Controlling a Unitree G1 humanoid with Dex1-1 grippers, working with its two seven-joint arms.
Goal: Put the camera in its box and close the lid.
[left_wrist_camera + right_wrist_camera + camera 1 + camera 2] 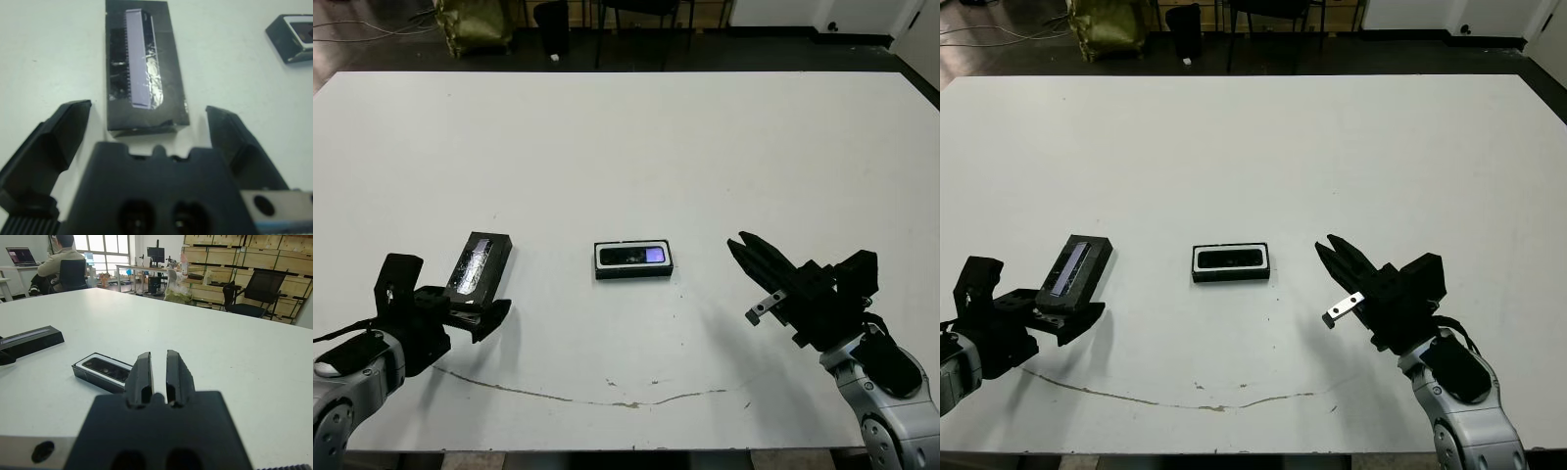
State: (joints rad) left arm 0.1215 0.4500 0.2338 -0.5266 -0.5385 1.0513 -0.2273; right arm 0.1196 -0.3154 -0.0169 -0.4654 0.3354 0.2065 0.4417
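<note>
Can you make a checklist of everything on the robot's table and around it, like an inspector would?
Surface: white table, with a thin dark crack line near the front edge.
Camera: already lying in the box.
Box: mid-table, uncovered.
Lid: on the table, between the left gripper's fingers, not clamped.
Clutter: nothing seen.
Left gripper: open, one finger on each side of the lid's near end.
Right gripper: shut, empty, pointing towards the box.
Cables: some on the floor beyond the table's far left corner.
Surroundings: chair, wooden crates, a person seated at a desk.
</note>
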